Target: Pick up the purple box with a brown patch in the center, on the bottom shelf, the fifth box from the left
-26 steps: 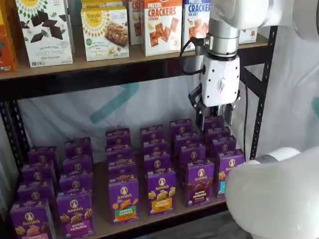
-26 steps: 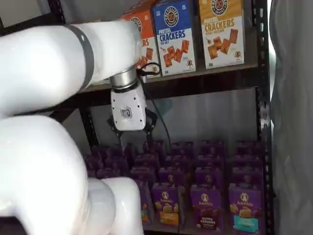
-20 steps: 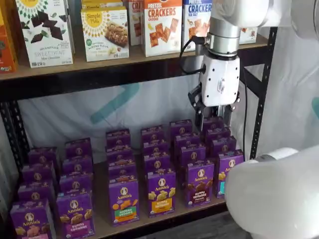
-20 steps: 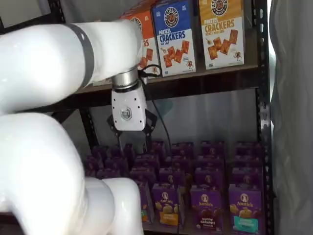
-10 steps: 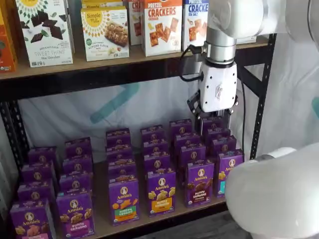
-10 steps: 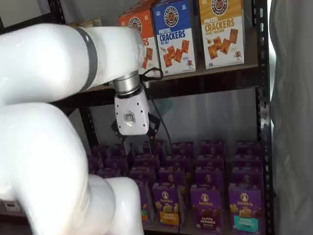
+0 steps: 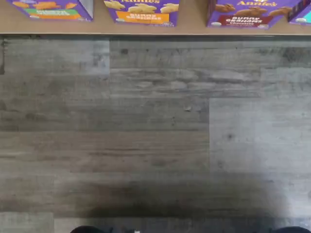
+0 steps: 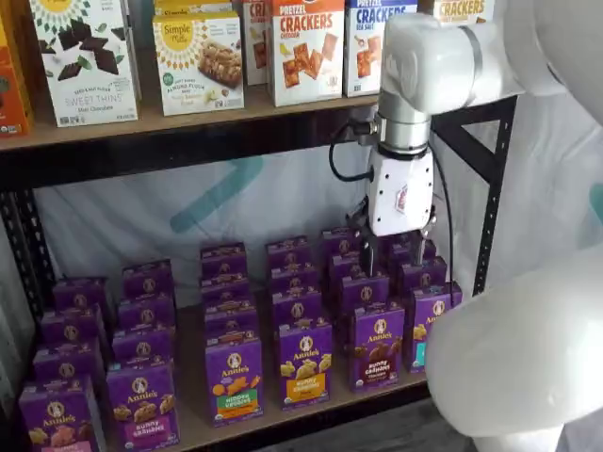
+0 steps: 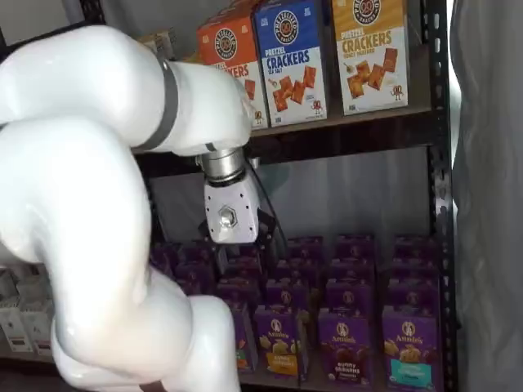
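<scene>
You're seeing only the lower edge of the purple box [image 7: 251, 10] in the wrist view; its upper part is getting cut off at the frame edge. That view is mostly showing grey plank floor [image 7: 155, 131] in front of the bottom shelf [image 7: 192, 26], with dark fingertips just showing at the bottom edge. Both shelf views are giving you the whole front face instead: the purple box [image 8: 379, 346] is standing at the front edge of the bottom shelf [image 8: 193, 428], between a yellow-band box [image 8: 304, 363] and a teal-band box [image 8: 429, 325]. It's standing upright, long axis vertical, printed face pointing out toward the cameras. Same box in the other shelf view [image 9: 346, 344], its whole front face in view.

The gripper [image 8: 391, 256] is hanging over the floor in front of the purple box, not touching it. You're getting its fingers dark against dark boxes, so I cannot tell how wide they are. In a shelf view the gripper [image 9: 239, 251] is in plain view below the white arm [image 9: 90, 204], fingertips hard to make out.
</scene>
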`<action>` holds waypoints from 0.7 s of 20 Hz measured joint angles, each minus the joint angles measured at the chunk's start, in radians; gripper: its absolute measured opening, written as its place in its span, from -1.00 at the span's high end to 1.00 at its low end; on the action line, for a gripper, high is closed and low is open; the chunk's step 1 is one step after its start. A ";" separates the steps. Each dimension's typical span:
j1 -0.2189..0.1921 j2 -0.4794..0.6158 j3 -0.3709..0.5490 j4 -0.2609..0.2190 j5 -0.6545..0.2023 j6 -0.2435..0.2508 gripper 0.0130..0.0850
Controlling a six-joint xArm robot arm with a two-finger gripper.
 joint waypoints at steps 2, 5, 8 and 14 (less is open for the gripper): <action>-0.004 0.050 0.007 -0.002 -0.052 -0.003 -1.00; -0.014 0.132 0.016 0.000 -0.134 -0.016 -1.00; -0.027 0.222 0.021 0.007 -0.220 -0.035 -1.00; -0.055 0.404 0.031 -0.004 -0.419 -0.058 -1.00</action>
